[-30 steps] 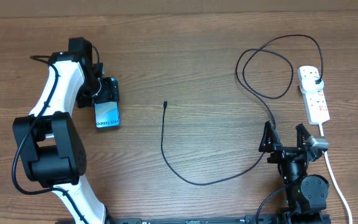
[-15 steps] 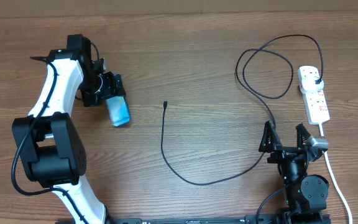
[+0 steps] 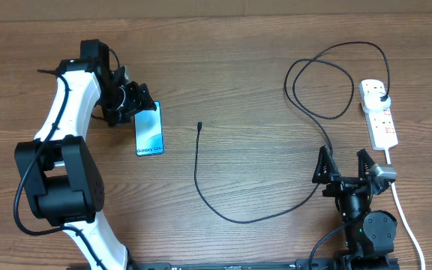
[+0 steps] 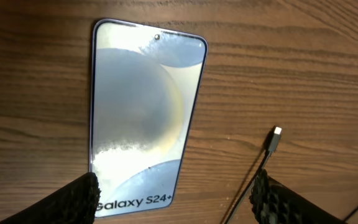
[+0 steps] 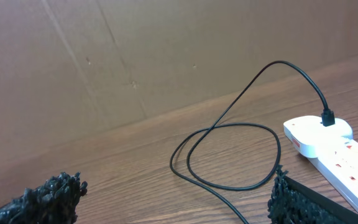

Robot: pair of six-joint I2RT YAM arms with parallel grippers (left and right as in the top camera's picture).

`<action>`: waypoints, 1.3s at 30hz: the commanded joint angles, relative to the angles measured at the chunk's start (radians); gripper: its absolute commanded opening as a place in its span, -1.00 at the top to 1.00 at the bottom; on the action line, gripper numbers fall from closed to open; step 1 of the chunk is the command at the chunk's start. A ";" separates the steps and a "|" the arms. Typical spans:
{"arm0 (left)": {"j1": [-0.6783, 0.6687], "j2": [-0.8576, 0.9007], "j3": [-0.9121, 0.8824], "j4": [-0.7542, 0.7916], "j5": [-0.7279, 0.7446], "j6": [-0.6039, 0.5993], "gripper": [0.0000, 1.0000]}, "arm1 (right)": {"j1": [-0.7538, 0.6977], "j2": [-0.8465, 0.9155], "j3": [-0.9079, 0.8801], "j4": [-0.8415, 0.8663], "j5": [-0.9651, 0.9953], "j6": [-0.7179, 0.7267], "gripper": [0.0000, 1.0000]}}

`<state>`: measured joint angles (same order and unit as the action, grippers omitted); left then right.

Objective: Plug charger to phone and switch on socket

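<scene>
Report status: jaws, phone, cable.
Left jaws open by phone; right jaws open, empty. Phone flat, unplugged; charger tip loose nearby. Other end in socket. Nothing in between.

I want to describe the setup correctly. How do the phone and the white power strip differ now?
The phone shows a lit blue screen; the power strip is white with red marks. The phone has nothing plugged in, the charger tip lying apart from it; the power strip holds the charger plug. Both are elongated and lie flat on the table.
</scene>
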<state>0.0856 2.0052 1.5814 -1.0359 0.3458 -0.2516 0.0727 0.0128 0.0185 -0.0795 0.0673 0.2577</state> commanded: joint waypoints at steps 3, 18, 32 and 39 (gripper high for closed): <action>-0.037 0.003 0.024 0.024 -0.158 0.047 -0.74 | 0.004 -0.010 -0.011 0.004 0.010 -0.004 -1.00; -0.114 0.003 0.024 0.025 -0.277 0.125 -0.94 | 0.004 -0.010 -0.011 0.004 0.010 -0.004 -1.00; -0.130 0.003 0.009 0.014 -0.296 0.148 -1.00 | 0.004 -0.010 -0.011 0.004 0.010 -0.004 -1.00; -0.135 0.006 0.002 0.016 -0.325 0.148 -1.00 | 0.004 -0.010 -0.011 0.004 0.010 -0.004 -1.00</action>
<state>-0.0422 2.0052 1.5829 -1.0241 0.0433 -0.1242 0.0731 0.0128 0.0185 -0.0799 0.0677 0.2573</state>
